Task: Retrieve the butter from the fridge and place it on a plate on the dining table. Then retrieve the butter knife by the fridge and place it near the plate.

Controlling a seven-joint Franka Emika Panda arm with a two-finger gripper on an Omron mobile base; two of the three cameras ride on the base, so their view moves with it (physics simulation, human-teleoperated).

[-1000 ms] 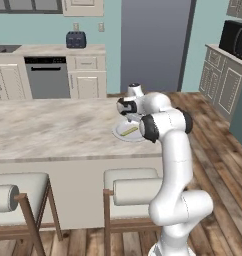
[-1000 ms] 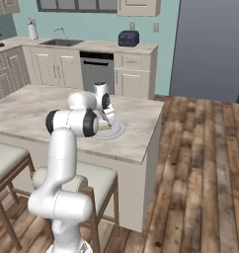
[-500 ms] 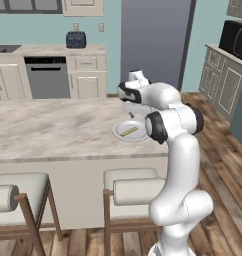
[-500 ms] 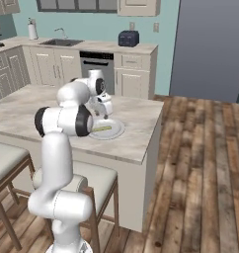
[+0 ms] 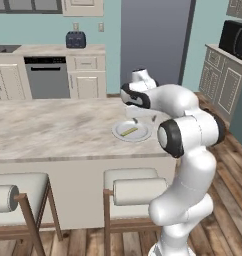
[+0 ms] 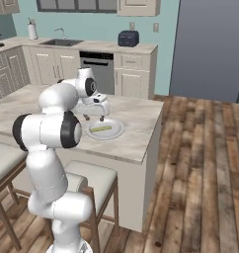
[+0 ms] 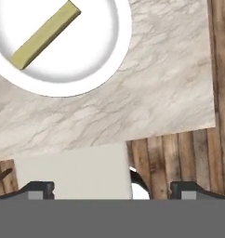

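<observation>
Right now the butter [image 5: 129,131] lies flat on the plate [image 5: 120,134], slanted across its middle, a thin yellow-olive stick shorter than the plate is wide. That plate sits on the dining table [image 5: 53,130], close to the table's end nearest the wooden floor [image 6: 205,163] and a little in from the edge facing the stools.

Above the plate hangs the gripper [image 5: 144,117], raised clear of it and not touching the butter. Its jaws stand wide apart with nothing between them; from the hand view the two dark fingertips [image 7: 39,189] sit far out to either side, and between them I see the table's corner, a cream stool seat [image 7: 72,172] below it and floorboards. In that same view the plate [image 7: 105,56] sits up at the far side with the butter [image 7: 44,35] lying diagonally on it.

Beyond the plate, across the room, is a tall grey door [image 5: 153,45], shut. To the left of the door runs a counter [image 5: 58,50] with a dark toaster [image 5: 75,40] on top and a dishwasher [image 5: 47,77] beneath. Two stools [image 5: 133,192] stand on the near side of the table, just below the plate's edge of it.
</observation>
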